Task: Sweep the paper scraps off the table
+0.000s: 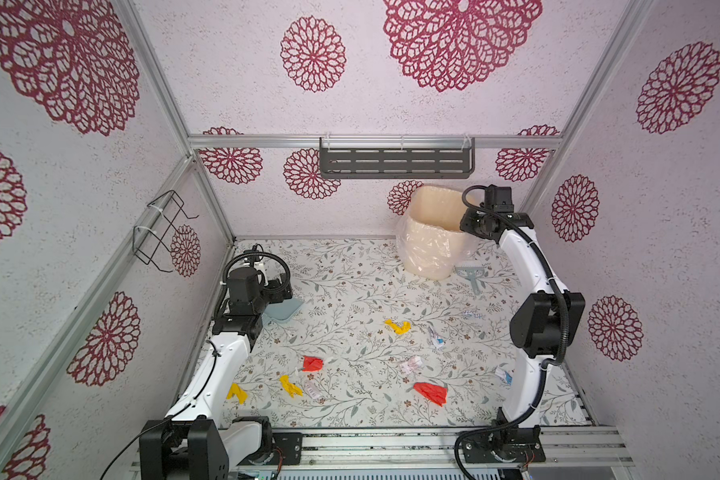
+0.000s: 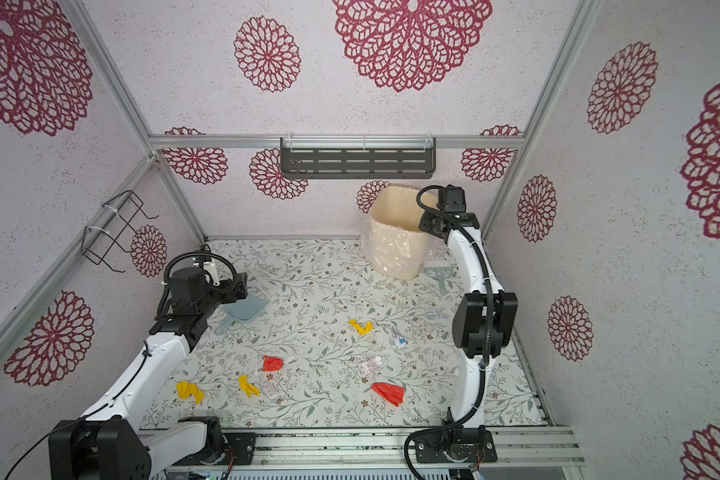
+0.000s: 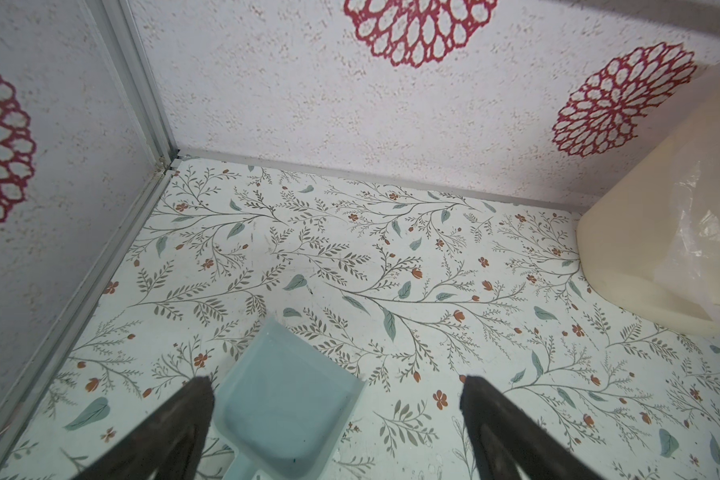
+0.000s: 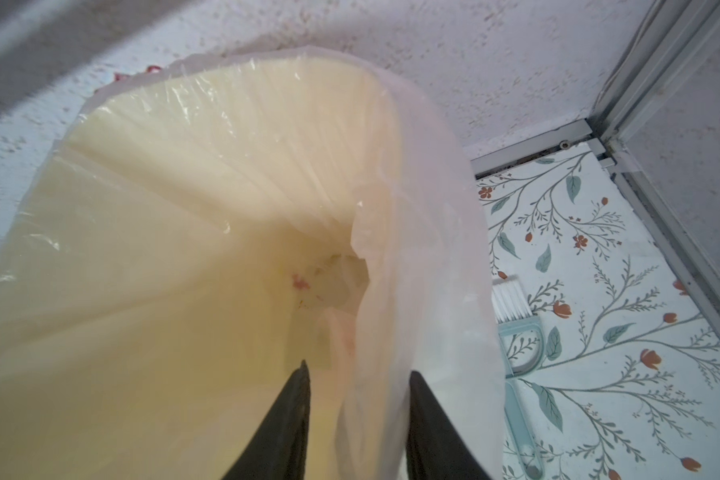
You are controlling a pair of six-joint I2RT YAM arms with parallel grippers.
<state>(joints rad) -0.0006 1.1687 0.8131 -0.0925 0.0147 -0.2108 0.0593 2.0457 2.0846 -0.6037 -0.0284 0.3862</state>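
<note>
Blue-grey plastic dustpan (image 3: 283, 399) below your wide left end effector (image 3: 336, 383); right end effector (image 4: 360, 370) narrow astride cream bin (image 4: 225, 166) rim, cannot tell if gripping.

The pale blue-grey plastic dustpan (image 3: 285, 403) by the left edge of the white leaf-printed table (image 3: 350, 249) is cut off at its handle in the left wrist view. The clear plastic liner (image 4: 425, 291) of the cream plastic bin (image 3: 641, 249) shows between the fingers of the right gripper (image 4: 359, 370). Whether it pinches the film is unclear. Reddish flecks (image 4: 300, 283) deep inside are too blurred to name.
</note>
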